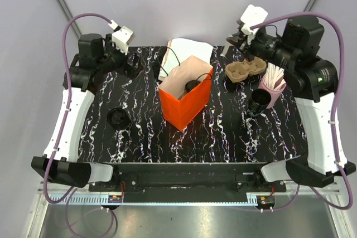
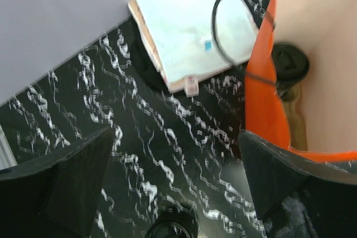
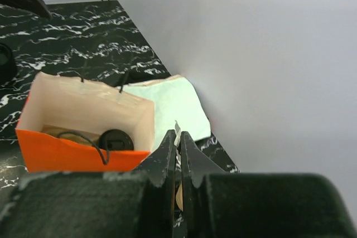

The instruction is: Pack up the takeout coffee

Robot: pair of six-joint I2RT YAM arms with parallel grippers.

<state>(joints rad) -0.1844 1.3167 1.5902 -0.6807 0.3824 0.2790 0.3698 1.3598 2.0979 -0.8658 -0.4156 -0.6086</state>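
Left gripper (image 2: 175, 137) is spread wide with nothing between the fingers. It hovers over the table (image 1: 139, 137) at the far-left corner and faces the napkins (image 2: 189, 32) and the bag (image 2: 265, 104).

Right gripper (image 3: 177, 135) is at the far right, jaws pressed nearly together with only a thin slit. A thin white stick is pinched in there.

Black cup (image 1: 258, 100) stands upright on the table at right, mouth open. It's just beside the pink cup (image 1: 274, 90) of white sticks (image 1: 275, 74), on its near-left side, and not in the bag. Neither gripper is on it.

The orange bag is upright and open mid-table, with the napkins just behind it at the far edge. Inside on the bottom sits a round black piece (image 3: 114, 139). From here I can't tell what it is.

Another black cup stands on the table at left, well apart from the bag. Tan carrier (image 1: 245, 72) sits past the pink cup, near the right gripper.
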